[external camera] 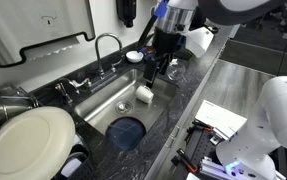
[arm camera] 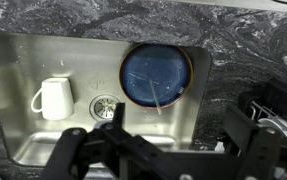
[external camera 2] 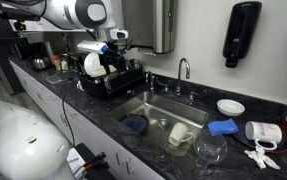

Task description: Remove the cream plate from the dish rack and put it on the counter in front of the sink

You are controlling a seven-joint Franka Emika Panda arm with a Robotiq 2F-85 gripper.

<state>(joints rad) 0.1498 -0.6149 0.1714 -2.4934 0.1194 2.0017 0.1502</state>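
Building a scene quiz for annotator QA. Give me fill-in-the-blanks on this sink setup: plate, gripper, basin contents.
1. The cream plate sits in the ___, not on the counter.
2. The gripper hangs above the ___, holding nothing.
3. The round dish at the basin bottom is dark ___.
4. Beside the drain is a white ___.

Missing words: dish rack; sink; blue; cup.

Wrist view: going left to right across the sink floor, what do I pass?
White cup → drain → round dark-blue dish, all inside the sink.
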